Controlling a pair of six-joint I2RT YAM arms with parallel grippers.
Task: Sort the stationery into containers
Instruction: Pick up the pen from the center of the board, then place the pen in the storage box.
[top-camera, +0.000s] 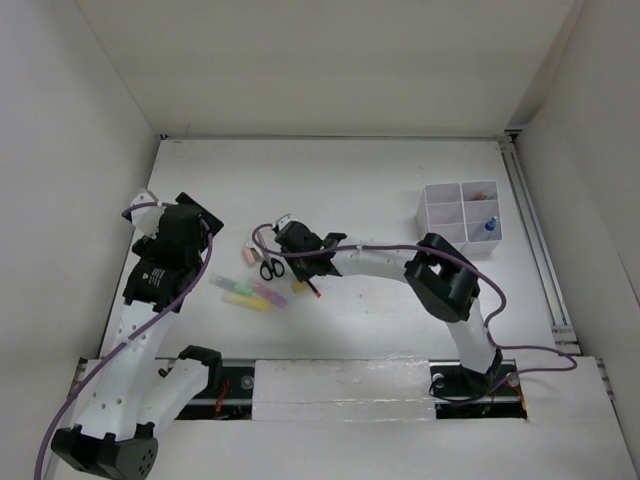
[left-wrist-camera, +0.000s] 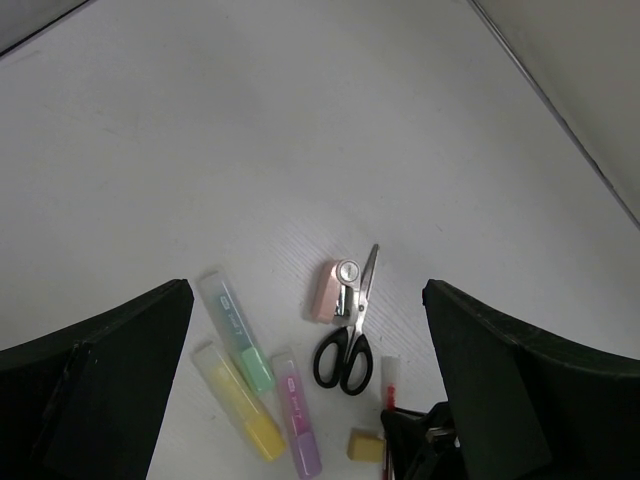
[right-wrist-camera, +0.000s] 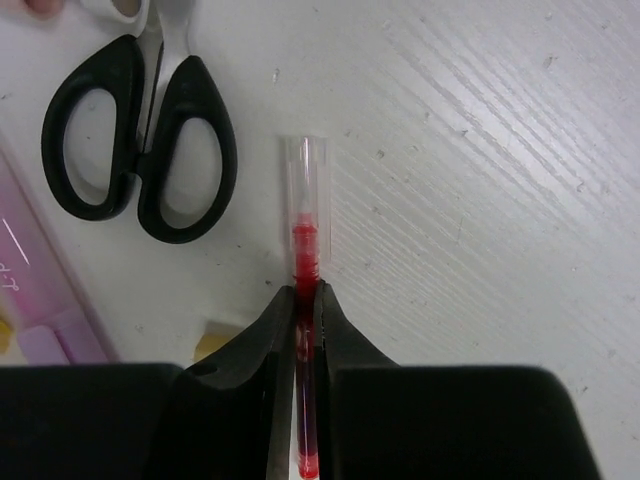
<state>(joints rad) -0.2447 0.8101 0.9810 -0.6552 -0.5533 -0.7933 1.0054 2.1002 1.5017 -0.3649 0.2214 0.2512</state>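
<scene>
Below, white walled-in table (top-camera: 350, 180); right jaws clenched on red pen (right-wrist-camera: 305, 240), left jaws apart.

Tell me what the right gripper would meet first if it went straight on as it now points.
Only the red pen held by the right gripper projects ahead; the table top would be met first. The scissors lie left of that line. Depth is unclear.

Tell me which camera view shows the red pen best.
The right wrist view: the red pen lies large and sharp, pinched by the right gripper. The left wrist view shows little beyond its clear end; the top view, a tiny red sliver.
</scene>
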